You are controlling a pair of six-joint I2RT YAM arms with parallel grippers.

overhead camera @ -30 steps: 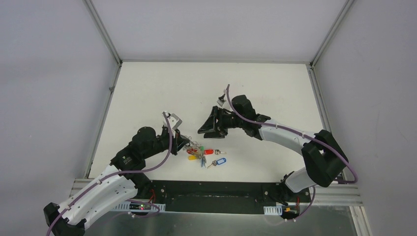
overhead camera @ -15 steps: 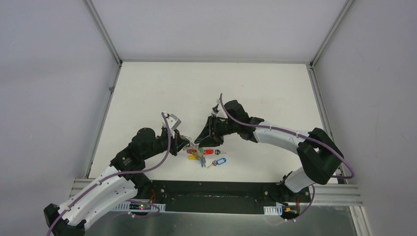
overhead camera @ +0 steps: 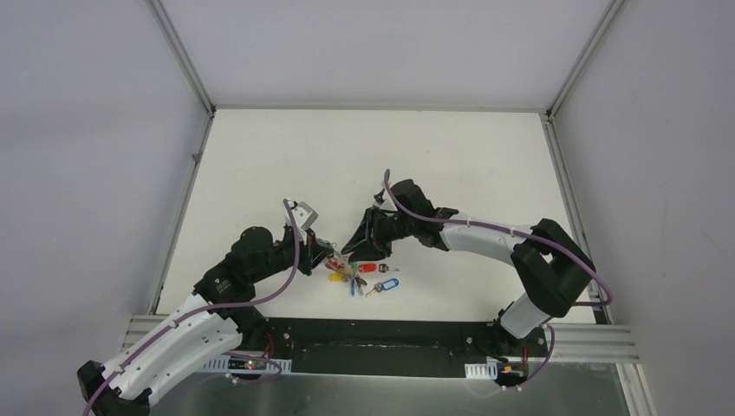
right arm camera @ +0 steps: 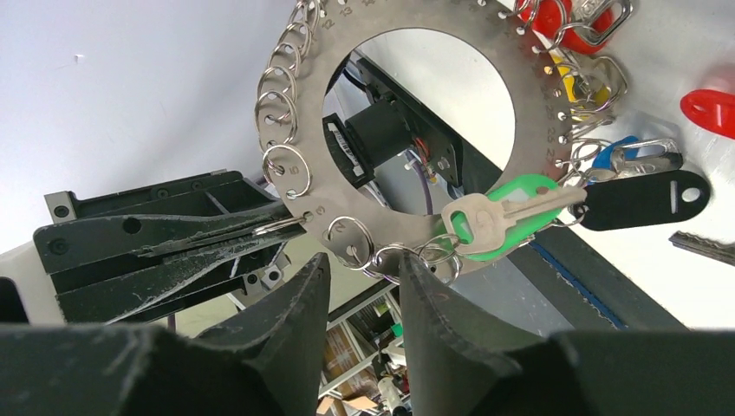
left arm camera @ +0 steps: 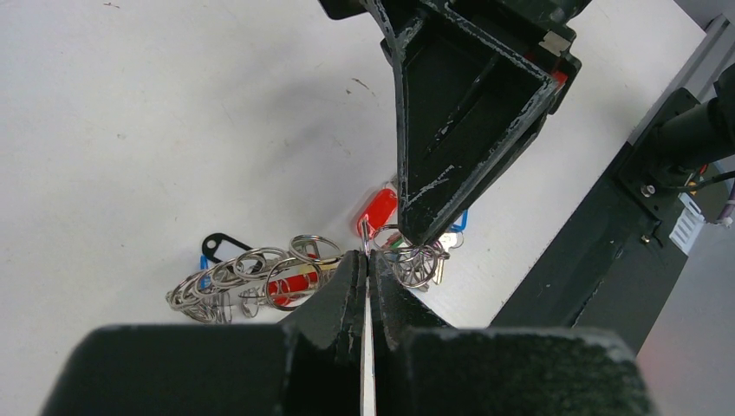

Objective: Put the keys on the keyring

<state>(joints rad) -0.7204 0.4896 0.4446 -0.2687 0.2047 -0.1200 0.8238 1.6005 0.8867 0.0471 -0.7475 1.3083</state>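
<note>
The keyring, a flat grey metal ring edged with small wire loops, stands upright off the table. My left gripper is shut on its rim; in the right wrist view the left fingers pinch the ring's lower left edge. My right gripper stands open right at the ring's bottom edge, with wire loops against its fingertips. The red-tagged key and the blue-tagged key lie loose on the table just right of the ring. From above, both grippers meet at the ring.
A green-tagged key and a black tag hang from the ring, with yellow and other coloured tags bunched below it. The black front rail runs close in front of the keys. White walls enclose the table.
My right gripper has swung down and left to the keyring and narrowed its jaws. The left gripper has held the ring still.
</note>
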